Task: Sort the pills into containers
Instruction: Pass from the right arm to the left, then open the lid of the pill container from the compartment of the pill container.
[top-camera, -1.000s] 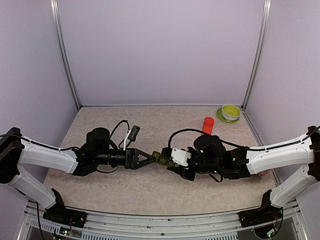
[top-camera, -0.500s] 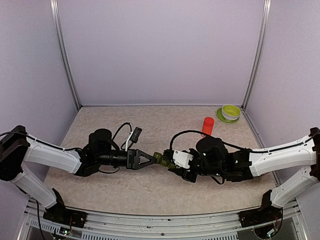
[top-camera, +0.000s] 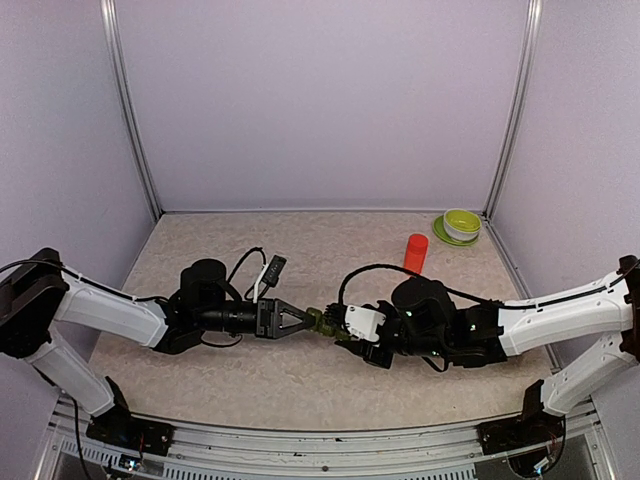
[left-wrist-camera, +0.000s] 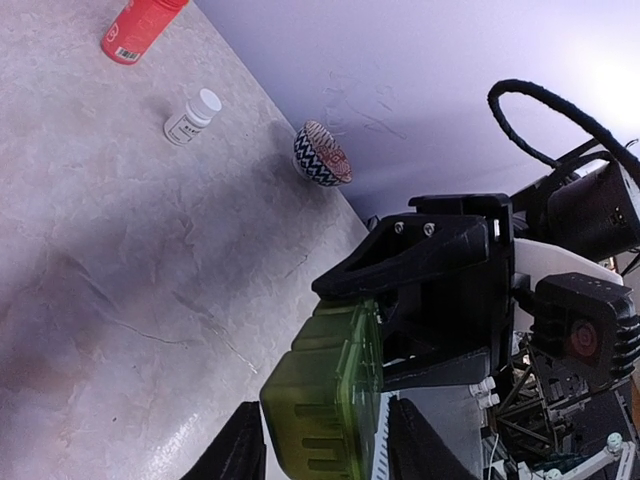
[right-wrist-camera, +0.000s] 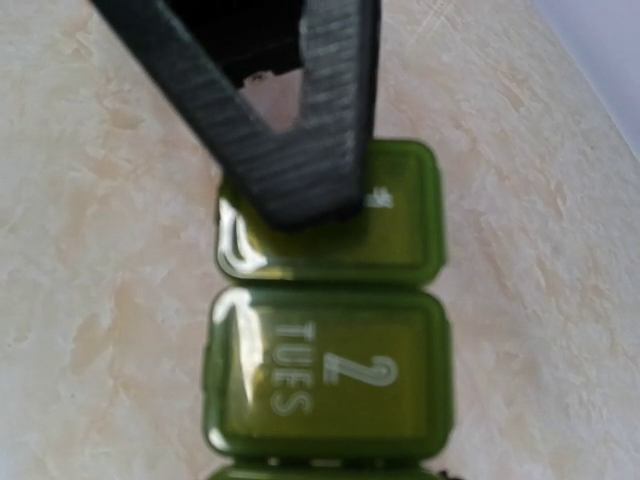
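Containers (top-camera: 322, 320) held between the two arms, nearer than the red-orange bottle (top-camera: 416, 252) and to its left. Clamped from the bottle's side by the right gripper (top-camera: 340, 325), the "2 TUES" lid facing that wrist's camera. Pinched at the end box farthest from the bottle by the left gripper (top-camera: 304, 320), one finger (right-wrist-camera: 300, 150) lying flat across that lid, its partner on the opposite face, to all appearance closed on the box.

Probably a lid opening or a handover in hand. To do it well: brace firmly with the right, set the left fingertip at the lid's lip rather than its middle, pry gently, avoid twisting the joined row.

Off to the bottle's right and apparently nearer than it, a small white-capped bottle (left-wrist-camera: 192, 116) and a zigzag-patterned cup (left-wrist-camera: 322, 155). Farther back than the bottle, also to its right, a green bowl (top-camera: 461, 222) on a plate.
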